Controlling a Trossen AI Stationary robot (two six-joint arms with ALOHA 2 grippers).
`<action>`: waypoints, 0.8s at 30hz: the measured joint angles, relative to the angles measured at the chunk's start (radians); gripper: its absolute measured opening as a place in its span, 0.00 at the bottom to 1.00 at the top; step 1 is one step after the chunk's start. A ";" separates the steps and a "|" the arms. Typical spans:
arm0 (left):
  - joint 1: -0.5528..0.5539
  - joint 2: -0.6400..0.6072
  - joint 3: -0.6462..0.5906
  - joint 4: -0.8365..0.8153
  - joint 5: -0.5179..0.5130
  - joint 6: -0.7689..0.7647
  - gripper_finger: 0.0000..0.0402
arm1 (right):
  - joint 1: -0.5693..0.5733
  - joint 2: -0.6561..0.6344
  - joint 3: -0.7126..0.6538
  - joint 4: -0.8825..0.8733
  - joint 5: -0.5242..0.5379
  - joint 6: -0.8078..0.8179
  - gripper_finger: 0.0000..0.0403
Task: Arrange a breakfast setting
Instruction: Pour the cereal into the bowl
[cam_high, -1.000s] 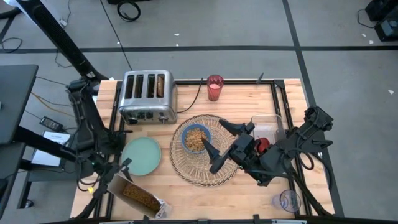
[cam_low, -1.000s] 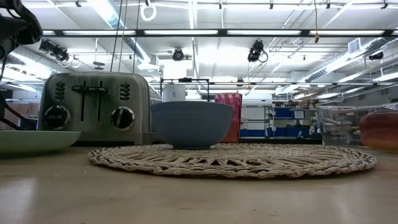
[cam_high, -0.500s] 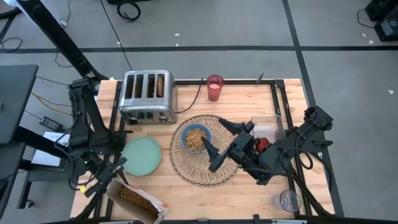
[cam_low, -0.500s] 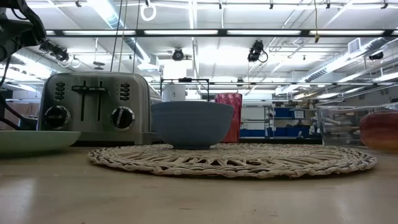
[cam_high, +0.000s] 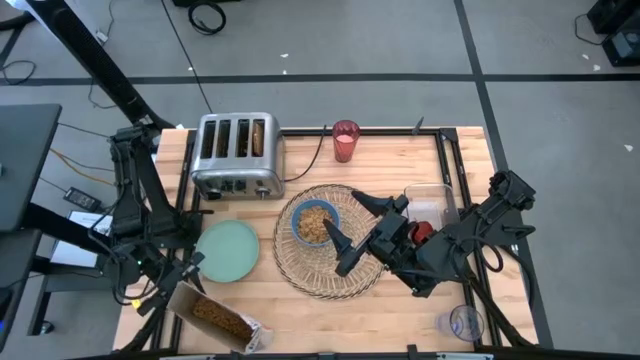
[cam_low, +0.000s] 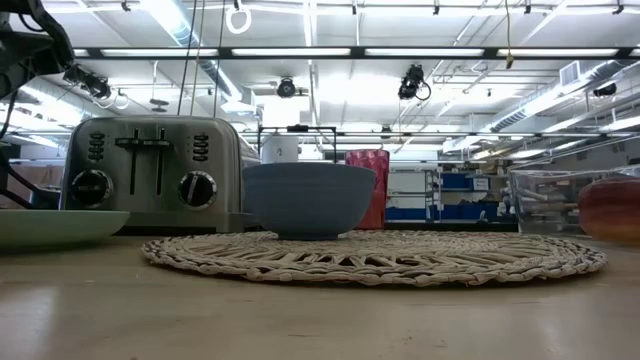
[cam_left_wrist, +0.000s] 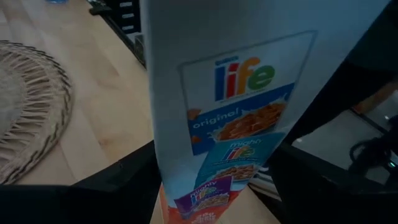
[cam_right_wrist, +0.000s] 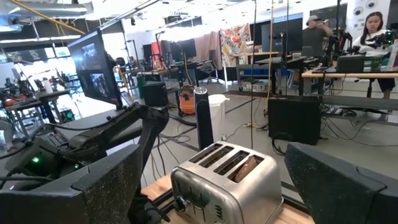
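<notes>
The cereal box reads "life" and "original", clamped between the left gripper fingers at the bench's front-left corner. Right gripper fingers spread empty over the woven placemat, beside the blue bowl.

Round woven mat in the table's middle, blue bowl full of cereal on it, green plate just beside the mat, red cup at the back, toast in a slot, red fruit
</notes>
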 joint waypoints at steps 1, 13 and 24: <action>0.000 0.000 0.000 0.000 0.003 0.002 0.69 | 0.000 0.000 0.000 0.000 0.000 0.000 0.98; 0.000 0.000 0.000 -0.002 0.004 -0.007 0.60 | -0.003 0.000 0.000 0.000 0.004 0.000 0.98; 0.000 -0.012 0.018 -0.024 0.003 0.006 0.70 | -0.004 0.000 0.000 -0.001 -0.017 0.001 0.98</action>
